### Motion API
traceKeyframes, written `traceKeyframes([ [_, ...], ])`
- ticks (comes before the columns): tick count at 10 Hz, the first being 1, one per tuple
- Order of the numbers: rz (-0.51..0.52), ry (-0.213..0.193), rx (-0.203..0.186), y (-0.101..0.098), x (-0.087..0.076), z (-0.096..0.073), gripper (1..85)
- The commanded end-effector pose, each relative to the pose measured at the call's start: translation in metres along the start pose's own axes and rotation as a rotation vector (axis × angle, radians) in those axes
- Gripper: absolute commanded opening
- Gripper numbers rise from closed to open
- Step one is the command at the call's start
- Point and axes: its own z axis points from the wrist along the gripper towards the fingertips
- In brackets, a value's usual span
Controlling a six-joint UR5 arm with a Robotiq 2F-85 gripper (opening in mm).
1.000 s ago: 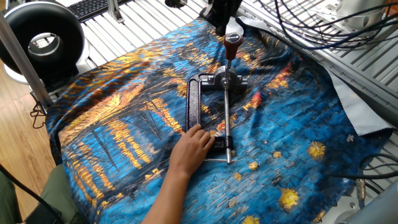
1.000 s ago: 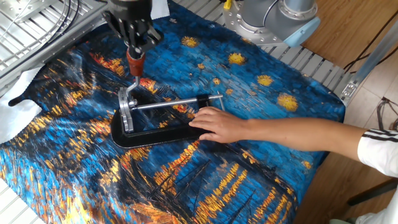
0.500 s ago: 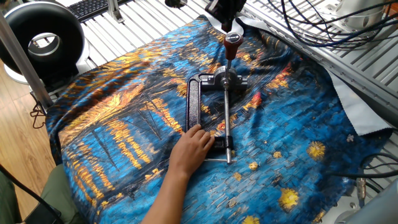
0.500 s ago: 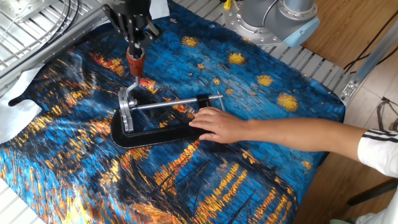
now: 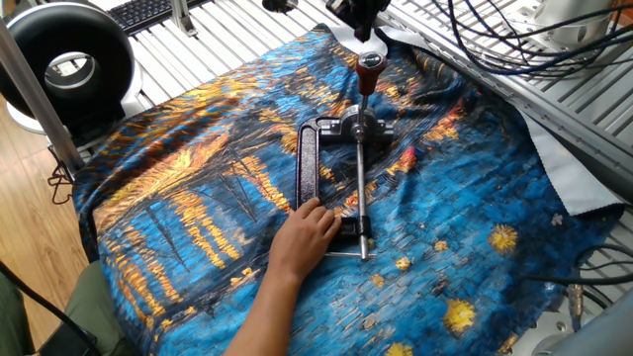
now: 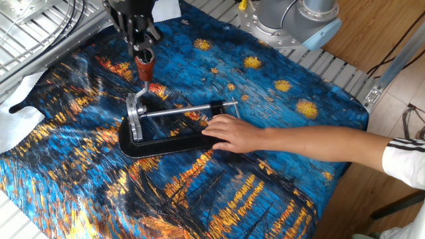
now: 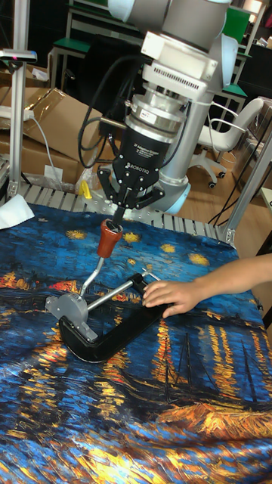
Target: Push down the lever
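Observation:
The lever is a short metal arm with a reddish-brown knob, rising at a slant from the silvery head of a black clamp. Its knob also shows in the fixed views. My gripper hangs point-down with its fingers closed together and nothing between them. The fingertips sit right at the knob's top; I cannot tell whether they touch it. In the fixed views the gripper stands just above the knob.
A person's hand presses on the clamp's screw end, beside the long silver rod. The clamp lies on a blue and orange painted cloth. A black round device and cables flank the table.
The gripper has risen a little from the knob. The lever, the clamp and the hand have stayed where they were.

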Motion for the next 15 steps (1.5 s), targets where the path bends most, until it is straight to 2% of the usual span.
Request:
traceKeyframes([
  [1, -0.043, 0.001, -0.047, -0.022, 0.007, 0.001, 1.0],
  [3, -0.050, -0.009, -0.053, -0.036, 0.010, 0.010, 1.0],
  [4, -0.048, -0.005, -0.044, -0.039, 0.011, 0.012, 1.0],
  [7, -0.056, -0.015, -0.050, -0.044, 0.012, 0.022, 1.0],
  [15, -0.030, -0.042, -0.073, -0.019, 0.009, 0.044, 1.0],
])
